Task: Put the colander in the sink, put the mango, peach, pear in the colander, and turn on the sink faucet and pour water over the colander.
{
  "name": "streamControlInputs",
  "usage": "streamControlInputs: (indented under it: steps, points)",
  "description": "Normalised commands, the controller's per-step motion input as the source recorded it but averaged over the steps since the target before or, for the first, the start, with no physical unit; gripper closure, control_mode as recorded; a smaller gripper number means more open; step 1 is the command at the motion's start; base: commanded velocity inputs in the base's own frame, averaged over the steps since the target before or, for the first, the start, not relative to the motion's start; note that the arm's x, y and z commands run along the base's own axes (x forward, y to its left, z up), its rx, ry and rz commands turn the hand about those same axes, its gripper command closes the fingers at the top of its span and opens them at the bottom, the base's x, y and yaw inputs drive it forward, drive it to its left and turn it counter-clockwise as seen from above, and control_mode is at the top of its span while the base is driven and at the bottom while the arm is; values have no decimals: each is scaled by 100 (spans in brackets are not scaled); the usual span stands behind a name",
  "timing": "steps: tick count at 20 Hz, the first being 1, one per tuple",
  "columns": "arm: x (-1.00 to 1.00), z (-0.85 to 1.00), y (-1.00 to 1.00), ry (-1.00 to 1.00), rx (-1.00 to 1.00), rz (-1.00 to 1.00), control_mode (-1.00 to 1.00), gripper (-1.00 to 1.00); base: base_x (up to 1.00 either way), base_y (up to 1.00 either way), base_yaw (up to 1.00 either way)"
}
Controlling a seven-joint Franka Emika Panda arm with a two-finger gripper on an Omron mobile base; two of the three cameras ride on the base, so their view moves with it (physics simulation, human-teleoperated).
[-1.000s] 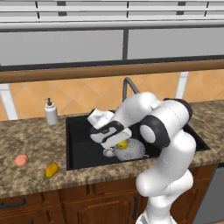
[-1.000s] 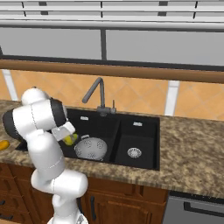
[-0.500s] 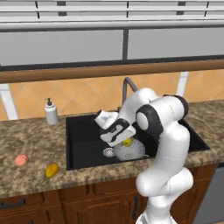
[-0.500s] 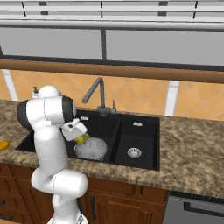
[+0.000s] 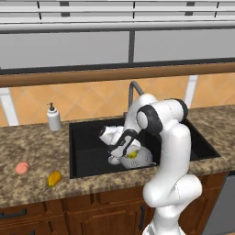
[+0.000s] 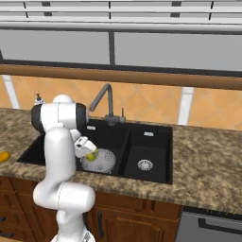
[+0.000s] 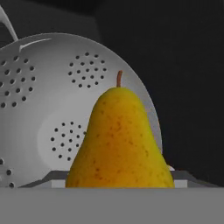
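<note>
One colander [image 5: 140,158] lies in the large basin of the sink [image 5: 87,151], near the basin's front wall. The sink has two basins, and one silver drain [image 6: 145,165] is visible in the smaller basin.

One end effector [image 5: 131,153] is positioned low over the colander. It grips one pear [image 7: 120,144] between its fingers. In the hand view the pear stands stem-up, directly in front of the colander's perforated inner wall. In both base views the pear appears as a yellow patch at the end effector, over the colander; whether the pear touches the colander cannot be determined.

One peach [image 5: 22,168] rests on the bench [image 5: 32,147] to the left of the sink. One mango [image 5: 54,178] rests on the bench just beside the peach, closer to the front edge. The two fruits are apart from each other.

One faucet [image 6: 105,101] stands behind the sink at the divider between the basins, with its spout angled over the large basin. One soap bottle [image 5: 53,117] stands upright on the bench to the left of the sink's back left corner.
</note>
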Motion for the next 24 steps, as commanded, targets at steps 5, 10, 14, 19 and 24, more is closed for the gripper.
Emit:
streamControlInputs:
  steps: [5, 10, 14, 19, 24]
  points:
    - [56, -32, -7, 0, 0, 2, -100, 100, 0, 0, 0]
    - [64, -45, 0, 0, -2, 2, -100, 100, 0, 0, 0]
    - [15, -58, -5, -8, -4, 3, -100, -100, 0, 0, 0]
    - [-22, -32, -19, -27, 0, 4, -100, -100, 0, 0, 0]
    - [-43, 8, -32, -42, 8, 5, -100, -100, 0, 0, 0]
